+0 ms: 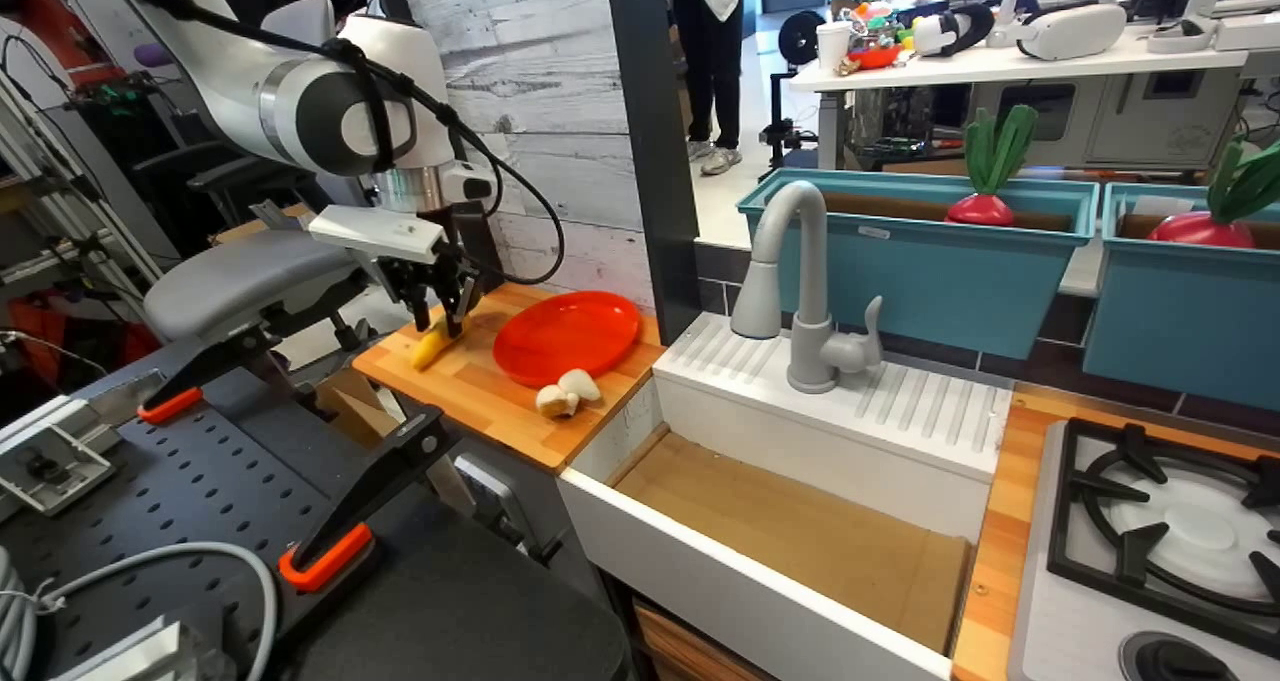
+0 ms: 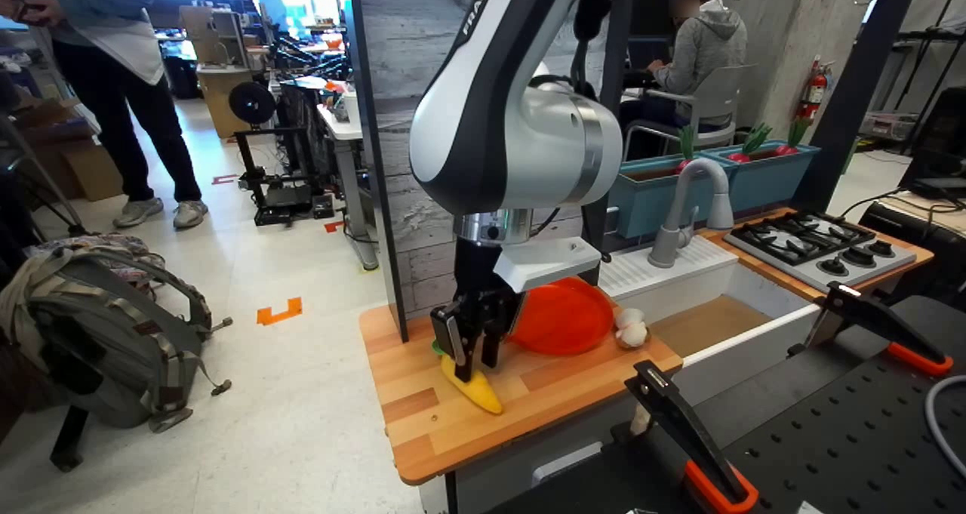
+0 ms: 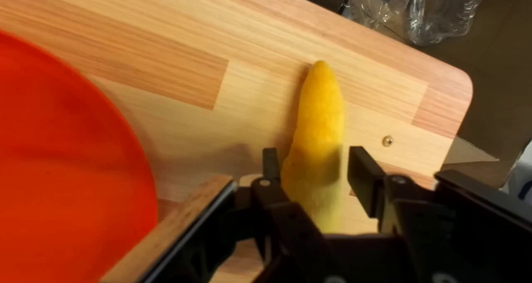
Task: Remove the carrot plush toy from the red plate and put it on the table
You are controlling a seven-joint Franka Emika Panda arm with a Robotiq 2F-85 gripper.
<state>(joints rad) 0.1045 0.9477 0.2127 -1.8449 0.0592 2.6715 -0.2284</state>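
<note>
A: Which step are we at?

B: The last one, I'd judge: letting go. The carrot (image 3: 320, 108) lies on the bench (image 2: 411, 382), directly below the tool (image 3: 314, 160) and between its two fingers (image 3: 368, 183). The plate (image 3: 70, 158) sits just to one side of the tool, and the carrot is wholly off it.

A: Has the tool hold of anything?

B: It doesn't look so. Its fingers stand apart, slightly wider than the carrot, and a sliver of bench shows along one of them. Whether the opposite finger brushes the carrot, I can't tell.

A: And the next move?

B: Straight up, I'd say, with the fingers spread, slowly at first in case one drags the carrot along. Then away from above it. No squeeze is called for.

A: Would an exterior view alone tell you that?

B: No. There a finger crosses in front of the carrot and hides the gap; the wrist view shows it from above. But an exterior view gives what the wrist view lacks: the green leaves (image 2: 438, 348), peeping out past the tool. And the white lumps (image 1: 568, 396), by the plate's edge away from the tool, show in both exterior views but not at the wrist.
</note>
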